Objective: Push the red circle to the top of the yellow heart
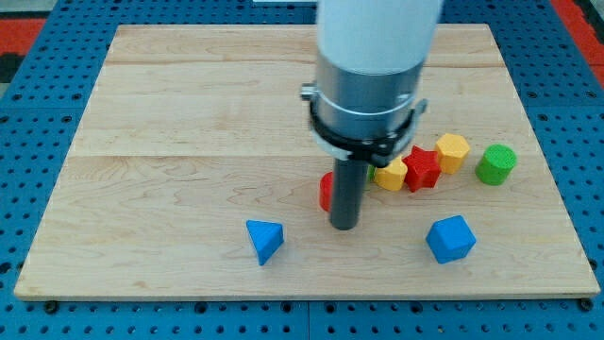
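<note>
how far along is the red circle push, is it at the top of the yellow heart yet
Done: my tip has reached the red circle, sitting right at its near side and partly hiding it. In hand: the circle lies left of the yellow heart, roughly level with it, not above it. Left: moving the circle up and right to the heart's top side, keeping clear of the red star beside it.
</note>
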Robot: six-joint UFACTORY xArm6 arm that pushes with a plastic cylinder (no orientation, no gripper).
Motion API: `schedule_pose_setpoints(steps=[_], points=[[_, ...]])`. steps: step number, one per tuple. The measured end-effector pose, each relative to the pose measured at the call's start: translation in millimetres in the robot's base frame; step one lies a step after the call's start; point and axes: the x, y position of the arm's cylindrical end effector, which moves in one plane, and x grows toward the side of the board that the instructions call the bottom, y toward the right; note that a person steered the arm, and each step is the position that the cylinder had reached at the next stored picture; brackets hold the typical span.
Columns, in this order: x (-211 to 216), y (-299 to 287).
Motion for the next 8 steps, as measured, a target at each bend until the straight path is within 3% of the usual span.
schedule_pose_setpoints(steps=[2, 8], points=[[-6, -35], [-115, 58]])
